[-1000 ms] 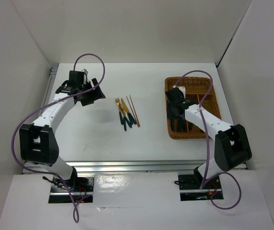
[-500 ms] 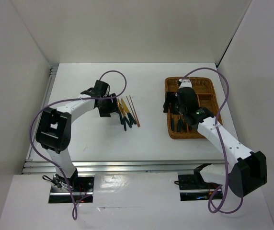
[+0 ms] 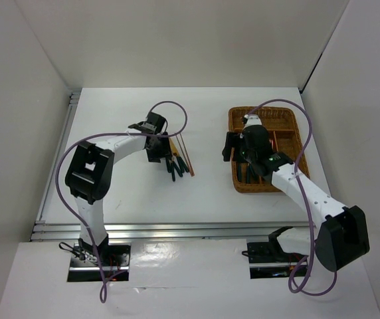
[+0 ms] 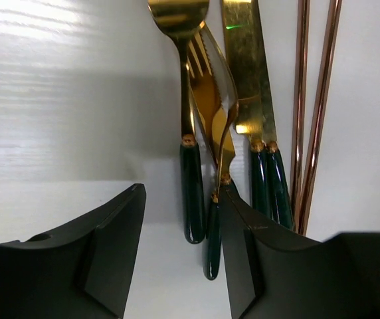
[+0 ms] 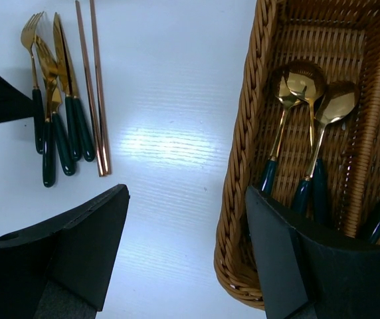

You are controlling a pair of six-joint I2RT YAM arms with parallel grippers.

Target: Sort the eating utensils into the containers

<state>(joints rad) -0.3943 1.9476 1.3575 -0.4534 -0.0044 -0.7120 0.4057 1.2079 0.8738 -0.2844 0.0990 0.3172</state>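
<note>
Forks (image 4: 191, 189), knives (image 4: 246, 80) and chopsticks (image 4: 317, 113) lie on the bench (image 4: 57, 100), left of the wicker tray (image 5: 240, 166) holding spoons (image 5: 306, 83). The left end effector (image 4: 180, 219), a second ago well away, now straddles the fork handles with jaws apart and nothing clamped, so a pick looks imminent. The right end effector (image 5: 187, 212), apart and empty, has shifted from over the tray to its left rim.

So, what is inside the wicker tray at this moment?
Three gold spoons with dark green handles lie in the wicker tray's leftmost compartment. The right gripper covers their handle ends, and the right arm partly hides the other compartments.
</note>
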